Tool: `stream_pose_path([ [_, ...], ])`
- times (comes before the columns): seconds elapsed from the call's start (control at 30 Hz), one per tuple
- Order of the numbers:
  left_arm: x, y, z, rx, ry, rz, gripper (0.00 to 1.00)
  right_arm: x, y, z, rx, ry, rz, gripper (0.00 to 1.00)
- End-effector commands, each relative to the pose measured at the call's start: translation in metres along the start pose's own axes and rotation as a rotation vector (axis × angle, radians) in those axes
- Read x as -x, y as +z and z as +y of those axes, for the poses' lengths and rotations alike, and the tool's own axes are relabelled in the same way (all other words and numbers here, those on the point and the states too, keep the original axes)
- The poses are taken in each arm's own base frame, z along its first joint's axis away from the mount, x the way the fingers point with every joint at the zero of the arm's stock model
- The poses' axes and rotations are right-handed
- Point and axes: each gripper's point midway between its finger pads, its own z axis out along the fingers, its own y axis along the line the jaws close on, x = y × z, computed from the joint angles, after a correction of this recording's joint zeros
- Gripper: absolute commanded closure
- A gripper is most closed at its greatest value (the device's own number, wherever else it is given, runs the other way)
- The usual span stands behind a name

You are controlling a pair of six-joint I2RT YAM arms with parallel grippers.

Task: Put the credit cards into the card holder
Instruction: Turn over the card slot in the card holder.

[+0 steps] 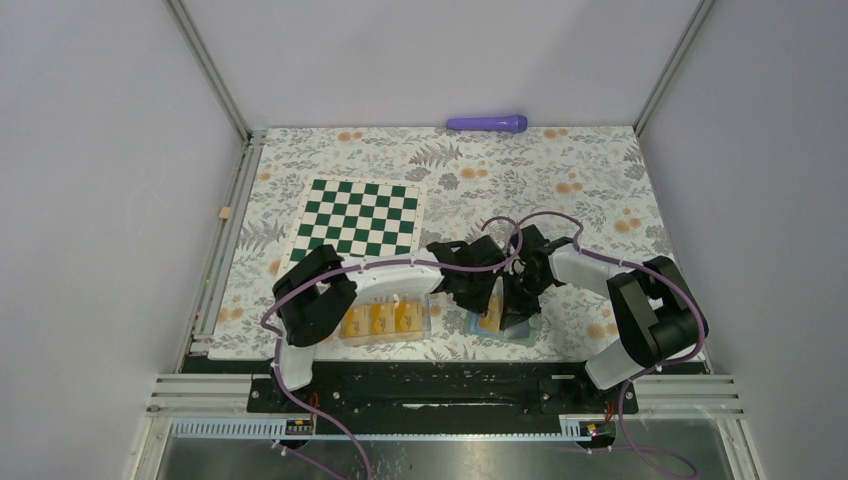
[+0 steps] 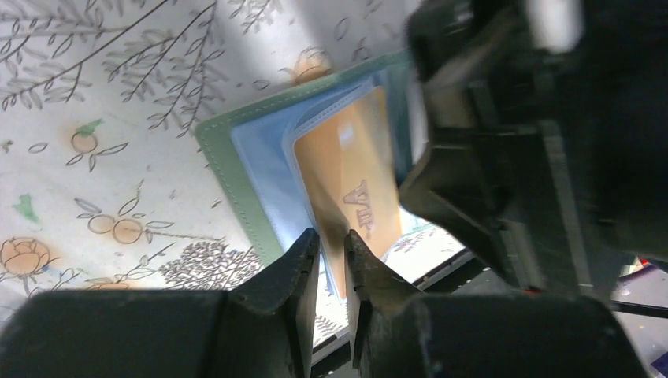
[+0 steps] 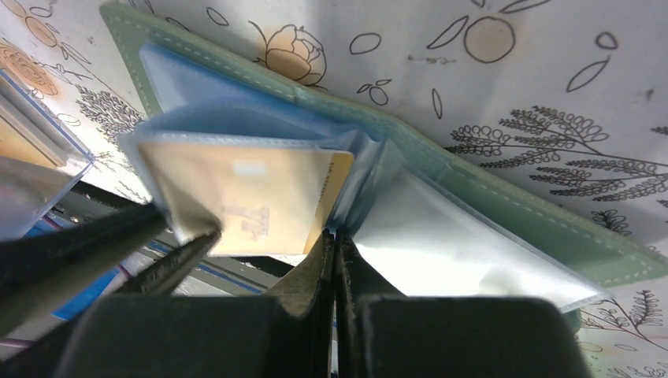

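Note:
The card holder [image 1: 522, 336] lies open near the table's front edge; its sage-green cover [image 2: 228, 177] and light blue pockets show. One orange-yellow credit card [image 2: 354, 177] sits partly inside a clear pocket, its near end sticking out. My left gripper [image 2: 332, 242] has its fingers slightly open around that near edge. In the right wrist view the same card's edge is between the left fingers [image 3: 169, 260], not yet pinched. My right gripper [image 3: 337, 236] is shut on a thin inner sleeve of the card holder [image 3: 504, 206], holding it up. Both grippers meet over the holder.
A clear plastic box [image 1: 385, 320] with more orange cards stands just left of the holder, under the left arm. Farther back there is a green-and-white chessboard [image 1: 362, 215], and a purple cylinder [image 1: 487, 123] lies at the far wall. The black front rail [image 1: 440, 385] runs close in front of the holder.

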Motion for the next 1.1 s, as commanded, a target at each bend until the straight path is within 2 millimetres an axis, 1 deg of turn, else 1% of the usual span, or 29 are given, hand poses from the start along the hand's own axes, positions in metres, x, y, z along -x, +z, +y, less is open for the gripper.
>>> stream_pose_path([
  [0.0,0.03,-0.032,-0.051,-0.142,0.064,-0.111,0.82,0.004,0.001,0.006,0.021,-0.021,-0.008,1.0],
  [0.27,0.027,-0.032,-0.064,-0.205,0.072,-0.102,0.8,0.005,0.0,0.006,0.02,-0.024,-0.016,1.0],
  [0.4,0.024,-0.026,-0.062,-0.2,0.068,-0.084,0.8,0.006,-0.002,0.008,0.024,-0.025,-0.027,1.0],
  [0.5,0.021,-0.023,-0.053,-0.156,0.062,-0.075,0.98,0.008,-0.007,0.012,0.036,-0.03,-0.045,1.0],
  [0.53,0.021,-0.023,-0.05,-0.141,0.057,-0.077,1.0,0.009,-0.009,0.014,0.043,-0.036,-0.057,1.0],
  [0.63,0.022,-0.027,-0.038,-0.095,0.045,-0.086,1.0,0.011,-0.017,0.019,0.063,-0.047,-0.08,1.0],
  [0.8,0.02,-0.041,-0.001,0.021,0.001,-0.089,1.0,0.014,-0.034,0.031,0.092,-0.071,-0.125,0.9],
  [0.87,0.02,-0.049,0.011,0.06,-0.005,-0.091,1.0,0.017,-0.037,0.031,0.084,-0.073,-0.139,0.88],
  [0.97,0.02,-0.059,0.023,0.115,-0.004,-0.092,1.0,0.019,-0.035,0.029,0.074,-0.07,-0.135,0.87],
  [1.07,0.02,-0.06,0.025,0.143,-0.002,-0.068,1.0,0.019,-0.023,0.025,0.07,-0.06,-0.115,0.87],
])
